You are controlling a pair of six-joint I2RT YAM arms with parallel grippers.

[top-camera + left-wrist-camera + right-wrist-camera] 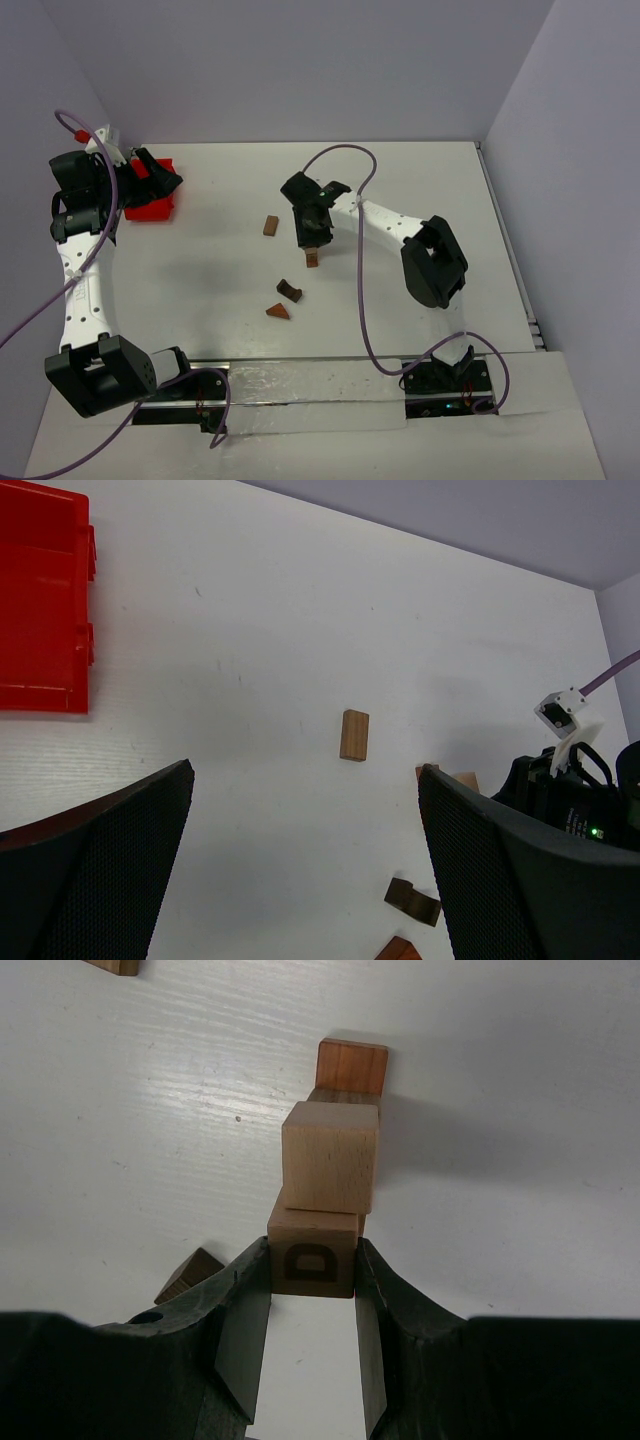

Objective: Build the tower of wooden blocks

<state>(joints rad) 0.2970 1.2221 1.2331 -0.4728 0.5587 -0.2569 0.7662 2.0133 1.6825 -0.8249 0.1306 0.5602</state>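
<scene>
The wood block tower (pixel 330 1157) stands mid-table as a narrow stack (pixel 312 258). In the right wrist view a reddish block (pixel 352 1065) is farthest, then a pale cube, and nearest a tan cube marked D (pixel 312 1250). My right gripper (pixel 312 1268) is shut on that D cube, one finger pressed on each side. Seen from above, the right gripper (pixel 312 236) hangs right over the stack. My left gripper (pixel 160 180) is open and holds nothing, far left beside the red tray. In its own view the left gripper (pixel 305 870) frames table with a tan cuboid on it.
Loose pieces lie left of and in front of the stack: a tan cuboid (pixel 270 226) (pixel 354 735), a dark arch block (pixel 289 291) (pixel 413 901) and a reddish wedge (pixel 278 311) (pixel 398 949). The red plastic tray (pixel 150 208) (pixel 40 600) sits at the far left. Walls close in the table's far and right sides.
</scene>
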